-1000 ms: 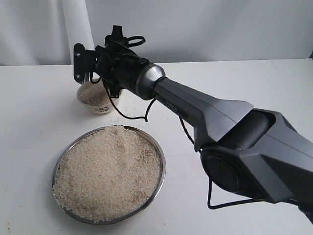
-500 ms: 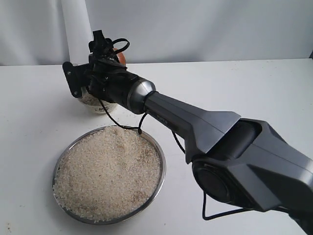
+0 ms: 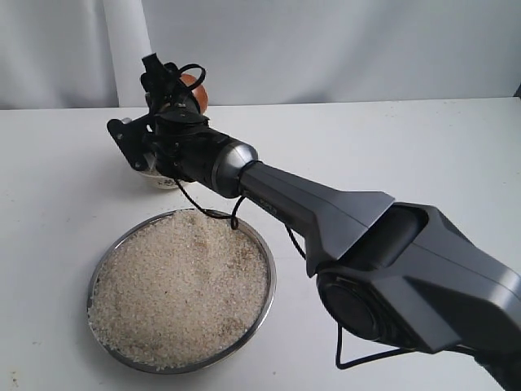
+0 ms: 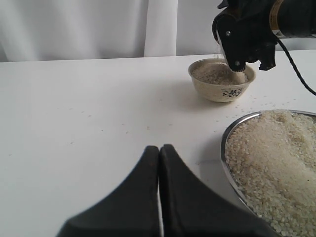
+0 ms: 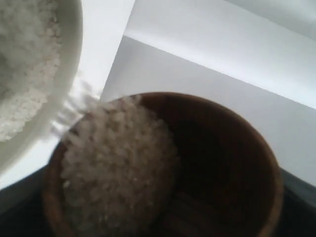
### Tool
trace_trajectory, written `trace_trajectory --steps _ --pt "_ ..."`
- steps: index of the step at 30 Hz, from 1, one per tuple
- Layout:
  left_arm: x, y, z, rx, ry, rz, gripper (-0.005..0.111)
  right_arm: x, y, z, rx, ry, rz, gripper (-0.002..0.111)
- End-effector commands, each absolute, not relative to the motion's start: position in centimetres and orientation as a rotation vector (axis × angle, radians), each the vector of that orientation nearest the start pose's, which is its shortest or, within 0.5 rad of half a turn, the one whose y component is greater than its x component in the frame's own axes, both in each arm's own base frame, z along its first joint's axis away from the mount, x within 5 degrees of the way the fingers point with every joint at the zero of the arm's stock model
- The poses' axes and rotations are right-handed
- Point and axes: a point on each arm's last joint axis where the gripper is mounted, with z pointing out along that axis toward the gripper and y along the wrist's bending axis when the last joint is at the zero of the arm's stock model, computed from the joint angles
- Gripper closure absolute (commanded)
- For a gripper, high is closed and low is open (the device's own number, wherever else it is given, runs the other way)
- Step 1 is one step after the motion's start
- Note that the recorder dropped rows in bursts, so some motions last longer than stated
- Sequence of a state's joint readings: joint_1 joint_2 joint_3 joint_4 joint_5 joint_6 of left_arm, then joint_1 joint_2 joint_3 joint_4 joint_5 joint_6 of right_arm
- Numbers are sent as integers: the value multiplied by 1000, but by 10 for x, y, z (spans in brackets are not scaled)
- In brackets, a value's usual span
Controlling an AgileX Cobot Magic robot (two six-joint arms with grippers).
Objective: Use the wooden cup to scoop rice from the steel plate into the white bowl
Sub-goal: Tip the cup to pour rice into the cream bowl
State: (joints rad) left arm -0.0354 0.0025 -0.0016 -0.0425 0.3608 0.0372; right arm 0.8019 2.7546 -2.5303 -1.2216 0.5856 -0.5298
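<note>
Nearest, the left end effector (image 4: 159,150) is clenched with nothing between its fingers, low above the white tabletop (image 4: 74,123). Just beyond it sits a wide steel plate (image 3: 272,285) heaped with rice (image 3: 179,285). Farther back, the right end effector (image 3: 177,88) grasps a wooden cup (image 5: 222,163), tilted above the small white bowl (image 4: 222,91). Grains spill from the cup's lip into the bowl, which is partly full of rice.

table (image 3: 440,138): white, matte | curtain (image 4: 74,29): pale, folded, behind table | light: soft, even
</note>
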Motion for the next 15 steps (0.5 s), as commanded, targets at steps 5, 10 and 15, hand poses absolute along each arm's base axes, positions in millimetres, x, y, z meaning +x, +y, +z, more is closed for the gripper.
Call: trace_trajectory --steps 5,10,15 --pt "53 -4 182 43 1830 -46 107 453 399 160 -1828 876 -1184 108" --pt "53 -4 182 43 1830 -46 107 455 396 162 -1830 860 -1228 108" --pt "53 -4 182 43 1830 -46 107 458 393 162 -1829 868 -1237 108"
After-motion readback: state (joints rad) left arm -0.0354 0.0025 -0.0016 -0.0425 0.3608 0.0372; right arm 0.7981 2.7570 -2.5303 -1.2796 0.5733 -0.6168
